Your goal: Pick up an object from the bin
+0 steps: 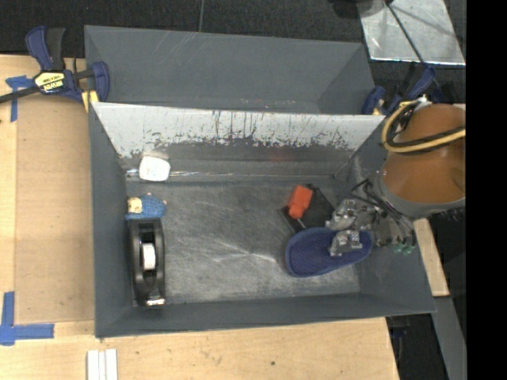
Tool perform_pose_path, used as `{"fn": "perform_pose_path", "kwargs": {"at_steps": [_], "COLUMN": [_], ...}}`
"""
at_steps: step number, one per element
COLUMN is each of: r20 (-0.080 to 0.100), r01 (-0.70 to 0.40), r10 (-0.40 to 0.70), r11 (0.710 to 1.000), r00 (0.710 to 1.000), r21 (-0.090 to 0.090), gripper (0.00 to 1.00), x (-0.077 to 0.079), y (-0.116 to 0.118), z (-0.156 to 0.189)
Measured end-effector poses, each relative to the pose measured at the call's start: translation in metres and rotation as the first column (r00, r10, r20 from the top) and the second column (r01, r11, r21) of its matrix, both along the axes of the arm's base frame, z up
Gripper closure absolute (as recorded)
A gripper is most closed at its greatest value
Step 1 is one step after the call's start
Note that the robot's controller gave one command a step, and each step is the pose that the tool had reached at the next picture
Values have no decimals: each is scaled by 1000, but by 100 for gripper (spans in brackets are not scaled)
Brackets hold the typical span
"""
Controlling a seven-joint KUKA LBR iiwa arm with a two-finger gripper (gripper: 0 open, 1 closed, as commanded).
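**Gripper low over the blue oval pad**

The gripper (346, 232) hangs at the 4 o'clock side of the bin (238, 70), over the right end of a flat blue oval pad (313, 260). Whether it is open or closed cannot be told. At its 10 o'clock an orange block (299, 202) lies against a black piece (318, 208). Well apart, toward 9 o'clock, lie a black tape dispenser (148, 261), a small blue-and-yellow toy (147, 206) and a white lump (154, 169).
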State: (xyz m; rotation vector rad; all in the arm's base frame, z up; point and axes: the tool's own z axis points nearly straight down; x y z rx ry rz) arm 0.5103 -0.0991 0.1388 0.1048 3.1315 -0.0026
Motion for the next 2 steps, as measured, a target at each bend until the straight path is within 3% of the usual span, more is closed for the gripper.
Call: {"fn": "perform_pose_path", "kwargs": {"at_steps": [2], "r20": [-2], "r01": [0], "r10": [0], "r11": [1000], "r00": [1000], "r21": [0], "gripper": [100], "x": [3], "y": [-1], "z": [40]}}
